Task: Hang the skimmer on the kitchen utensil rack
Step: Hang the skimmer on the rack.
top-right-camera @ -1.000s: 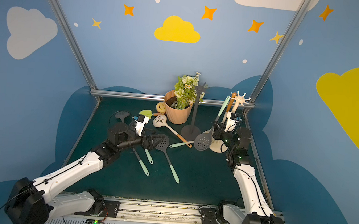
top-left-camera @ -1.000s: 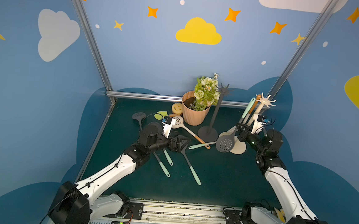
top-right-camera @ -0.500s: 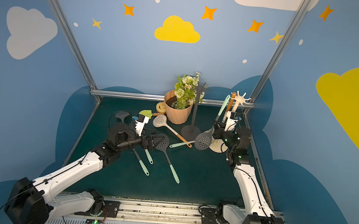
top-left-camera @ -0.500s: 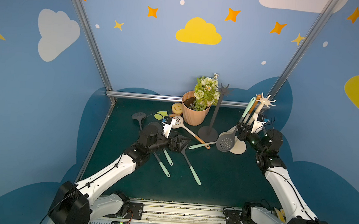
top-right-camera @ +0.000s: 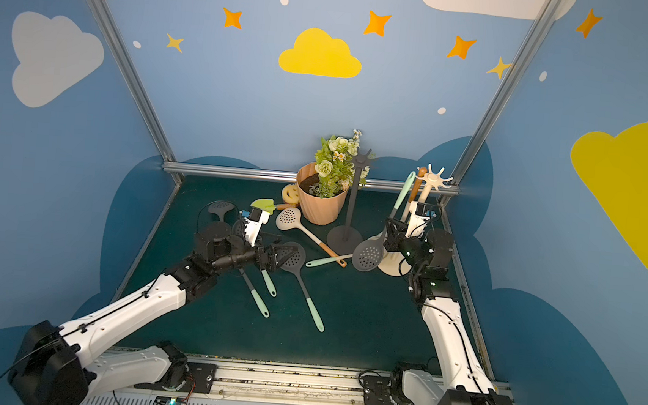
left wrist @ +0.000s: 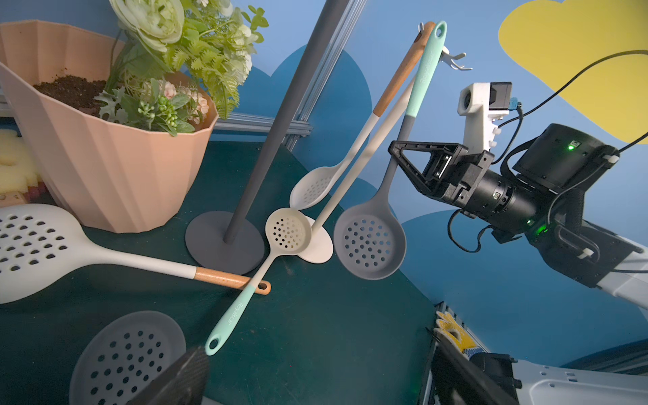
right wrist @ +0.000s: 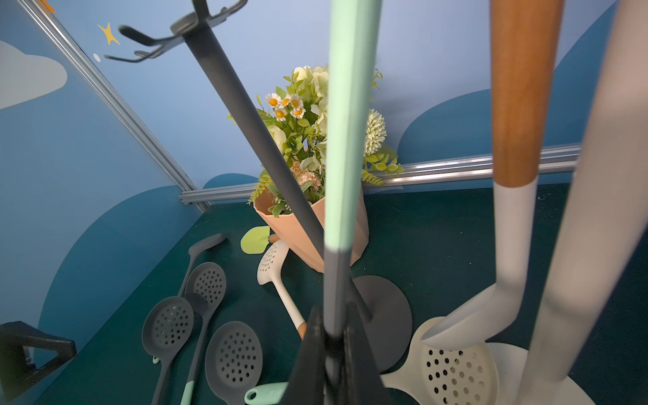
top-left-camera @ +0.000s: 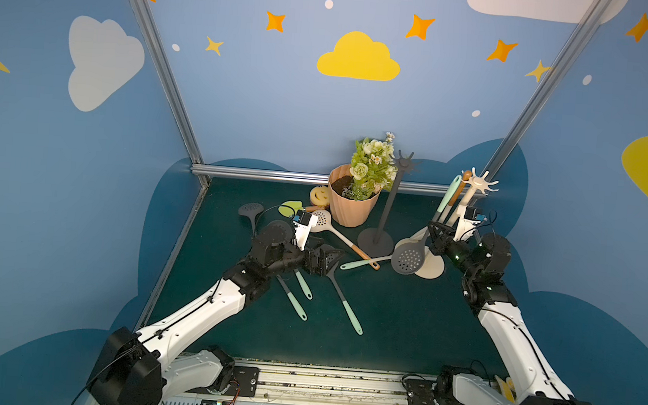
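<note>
The right gripper [top-left-camera: 436, 234] is clamping shut on the grey shaft of the skimmer [top-left-camera: 407, 258], right of centre in both top views. The skimmer is standing nearly upright, its grey head hanging low beside the base of the white utensil rack [top-left-camera: 478, 183] and its mint handle reaching up next to the rack's hooks; whether its loop is sitting on a hook cannot be told. A white skimmer [left wrist: 312, 189] with a wooden handle is hanging beside it. The left gripper [top-left-camera: 323, 261] is hovering, jaws wide apart, over the grey skimmers [top-left-camera: 346, 304] lying on the bench [top-left-camera: 403, 328], left of centre
</note>
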`<state>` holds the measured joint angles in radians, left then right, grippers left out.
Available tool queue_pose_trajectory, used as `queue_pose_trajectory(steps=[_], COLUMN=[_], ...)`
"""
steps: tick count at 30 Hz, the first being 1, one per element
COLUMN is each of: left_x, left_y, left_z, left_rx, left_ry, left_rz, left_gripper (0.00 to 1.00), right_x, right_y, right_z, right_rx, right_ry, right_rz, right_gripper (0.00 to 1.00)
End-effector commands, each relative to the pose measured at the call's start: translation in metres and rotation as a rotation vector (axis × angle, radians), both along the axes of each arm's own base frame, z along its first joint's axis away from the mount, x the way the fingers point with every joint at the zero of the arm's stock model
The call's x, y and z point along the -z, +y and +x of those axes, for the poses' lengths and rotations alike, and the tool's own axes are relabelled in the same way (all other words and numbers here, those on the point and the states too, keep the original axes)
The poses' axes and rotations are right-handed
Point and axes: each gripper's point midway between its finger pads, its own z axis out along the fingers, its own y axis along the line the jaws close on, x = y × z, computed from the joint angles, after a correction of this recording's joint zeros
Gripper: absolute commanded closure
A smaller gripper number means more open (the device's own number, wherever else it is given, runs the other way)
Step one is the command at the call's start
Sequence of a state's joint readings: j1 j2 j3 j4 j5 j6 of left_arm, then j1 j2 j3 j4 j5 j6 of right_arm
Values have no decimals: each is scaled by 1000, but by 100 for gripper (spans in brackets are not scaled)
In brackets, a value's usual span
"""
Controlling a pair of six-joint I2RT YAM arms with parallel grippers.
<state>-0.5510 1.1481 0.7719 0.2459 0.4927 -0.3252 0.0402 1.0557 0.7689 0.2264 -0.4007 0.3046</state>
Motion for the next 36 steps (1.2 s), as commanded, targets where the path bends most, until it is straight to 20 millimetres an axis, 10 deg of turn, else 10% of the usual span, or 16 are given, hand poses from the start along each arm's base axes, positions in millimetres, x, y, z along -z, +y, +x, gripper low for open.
queue_pose_trajectory(steps=[1, 36], left_x=[-4, -3], left_y=[-1, -3], left_z=[-4, -5], left_rx=[20, 27], left_ry=[-26, -23], left_rz=[0, -1], left_gripper=[0, 0], right_x=[-33, -19], right_y=[0, -3], right_z=[0, -4], right_rx=[7, 31], right_ry=[-86, -66], right_rz=[-8, -22], right_gripper=[94, 94])
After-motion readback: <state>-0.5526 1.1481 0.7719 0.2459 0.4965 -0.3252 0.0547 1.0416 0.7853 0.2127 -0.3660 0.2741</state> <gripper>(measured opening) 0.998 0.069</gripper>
